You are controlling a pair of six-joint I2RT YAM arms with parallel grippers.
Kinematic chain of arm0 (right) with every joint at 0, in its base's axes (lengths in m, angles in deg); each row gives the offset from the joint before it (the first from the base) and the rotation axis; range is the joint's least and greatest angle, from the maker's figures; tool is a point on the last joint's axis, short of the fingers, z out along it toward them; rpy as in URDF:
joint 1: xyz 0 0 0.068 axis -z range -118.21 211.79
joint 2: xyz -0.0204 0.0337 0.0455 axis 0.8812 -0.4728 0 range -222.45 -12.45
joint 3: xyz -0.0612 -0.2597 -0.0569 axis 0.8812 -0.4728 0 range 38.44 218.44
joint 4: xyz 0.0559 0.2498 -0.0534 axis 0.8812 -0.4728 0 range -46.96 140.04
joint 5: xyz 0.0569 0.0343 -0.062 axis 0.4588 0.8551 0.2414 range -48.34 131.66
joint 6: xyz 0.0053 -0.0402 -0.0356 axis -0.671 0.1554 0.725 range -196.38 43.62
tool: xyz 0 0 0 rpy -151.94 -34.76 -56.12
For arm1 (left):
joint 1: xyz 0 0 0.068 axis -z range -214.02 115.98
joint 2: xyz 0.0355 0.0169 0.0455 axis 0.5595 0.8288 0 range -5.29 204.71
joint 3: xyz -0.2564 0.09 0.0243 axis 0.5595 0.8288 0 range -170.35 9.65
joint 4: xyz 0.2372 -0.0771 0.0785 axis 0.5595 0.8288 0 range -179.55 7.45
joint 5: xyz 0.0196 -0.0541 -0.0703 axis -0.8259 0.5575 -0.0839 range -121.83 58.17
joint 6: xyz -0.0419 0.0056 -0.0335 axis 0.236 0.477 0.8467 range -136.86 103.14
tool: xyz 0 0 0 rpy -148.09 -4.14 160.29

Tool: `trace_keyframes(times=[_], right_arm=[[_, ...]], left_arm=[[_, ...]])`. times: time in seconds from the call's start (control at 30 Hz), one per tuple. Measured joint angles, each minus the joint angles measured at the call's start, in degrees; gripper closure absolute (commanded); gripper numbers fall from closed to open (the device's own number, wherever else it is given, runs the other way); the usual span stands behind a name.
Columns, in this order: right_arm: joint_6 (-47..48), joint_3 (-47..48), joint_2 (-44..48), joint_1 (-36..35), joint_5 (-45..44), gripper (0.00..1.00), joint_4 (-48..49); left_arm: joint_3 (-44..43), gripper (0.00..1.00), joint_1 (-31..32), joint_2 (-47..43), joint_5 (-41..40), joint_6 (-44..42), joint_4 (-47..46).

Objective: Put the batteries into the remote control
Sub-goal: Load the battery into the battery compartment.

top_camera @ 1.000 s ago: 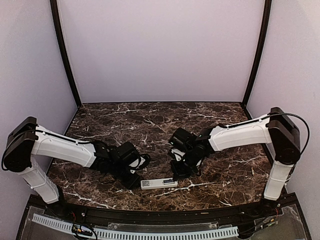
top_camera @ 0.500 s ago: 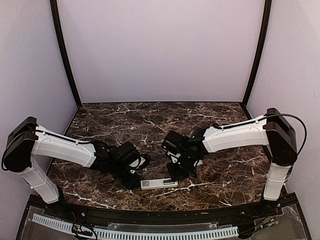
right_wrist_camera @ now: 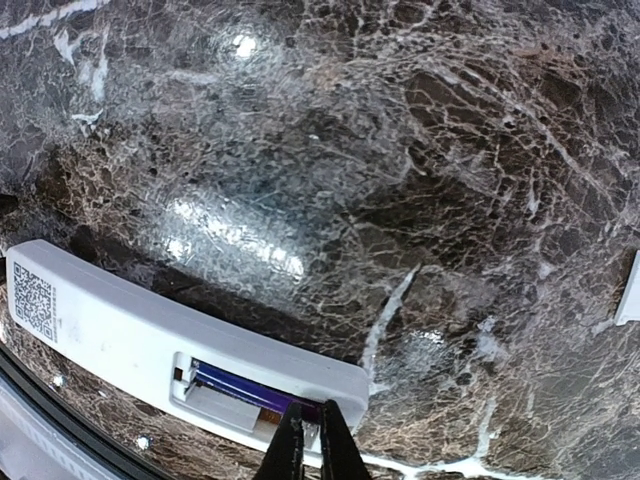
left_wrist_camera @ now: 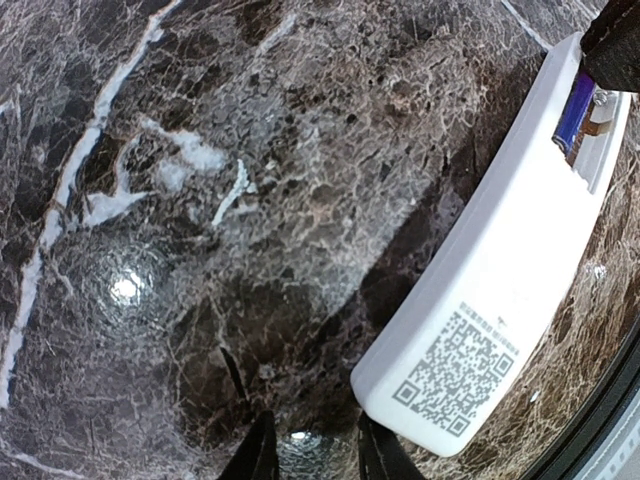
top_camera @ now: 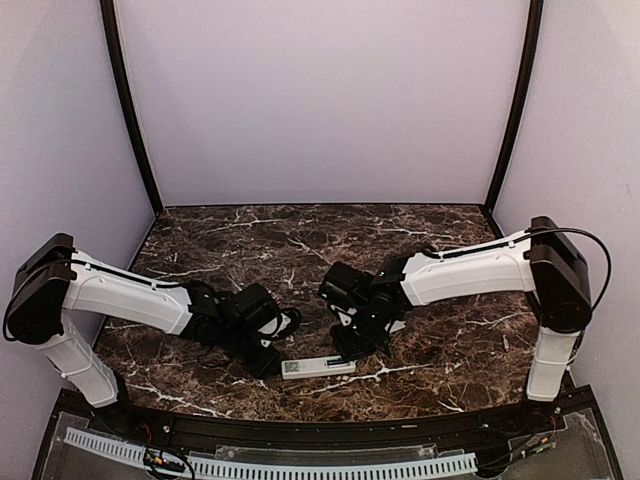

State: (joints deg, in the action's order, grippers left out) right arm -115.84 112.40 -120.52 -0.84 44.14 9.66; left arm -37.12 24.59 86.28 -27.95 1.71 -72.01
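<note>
The white remote control (top_camera: 318, 367) lies face down near the table's front edge, QR label at its left end (left_wrist_camera: 455, 370), battery compartment open at its right end. One bluish-purple battery (right_wrist_camera: 250, 388) lies in the far slot of the compartment; it also shows in the left wrist view (left_wrist_camera: 572, 112). My right gripper (right_wrist_camera: 312, 450) is over the compartment, jaws almost together, tips at the battery's right end and hiding it. My left gripper (left_wrist_camera: 315, 460) sits low at the remote's label end, open, with only table between its fingers; its right finger (left_wrist_camera: 375, 455) is close to the remote's corner.
A small white piece (right_wrist_camera: 630, 290) shows at the right edge of the right wrist view, on the dark marble table (top_camera: 250, 240). The table's black front rim (top_camera: 320, 425) runs just in front of the remote. Both arms lean in low over the front middle.
My right arm has turned its gripper a little, keeping it over the remote's right end. The left arm and the remote have stayed put.
</note>
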Motion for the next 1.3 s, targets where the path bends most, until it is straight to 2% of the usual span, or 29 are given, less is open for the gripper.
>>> trace_keyframes(times=[0.63,0.8,0.9,1.07,1.2,1.3], right_arm=[[0.48,0.28,0.66,0.0,-3.17,0.91,-1.6],[1.44,0.2,2.8,0.0,-0.48,0.93,-0.15],[2.71,-0.66,4.17,0.0,1.88,0.87,1.92],[11.52,-2.29,8.02,0.59,5.05,0.67,4.31],[24.02,-3.5,12.09,2.8,8.85,0.61,7.43],[37.29,-4.48,13.33,4.7,11.76,0.57,10.54]], left_arm=[[-0.02,0.73,0.0,0.0,-0.04,-0.37,0.02],[-0.07,0.66,0.0,-0.02,-0.48,-0.33,0.11],[-0.09,0.6,0.0,-0.33,-0.98,-0.02,0.46],[-0.09,0.47,0.0,-3.37,-2.95,0.33,1.64],[-0.09,0.41,0.0,-8.26,-5.88,1.01,1.64],[-0.09,0.39,0.0,-11.15,-8.07,2.23,1.55]])
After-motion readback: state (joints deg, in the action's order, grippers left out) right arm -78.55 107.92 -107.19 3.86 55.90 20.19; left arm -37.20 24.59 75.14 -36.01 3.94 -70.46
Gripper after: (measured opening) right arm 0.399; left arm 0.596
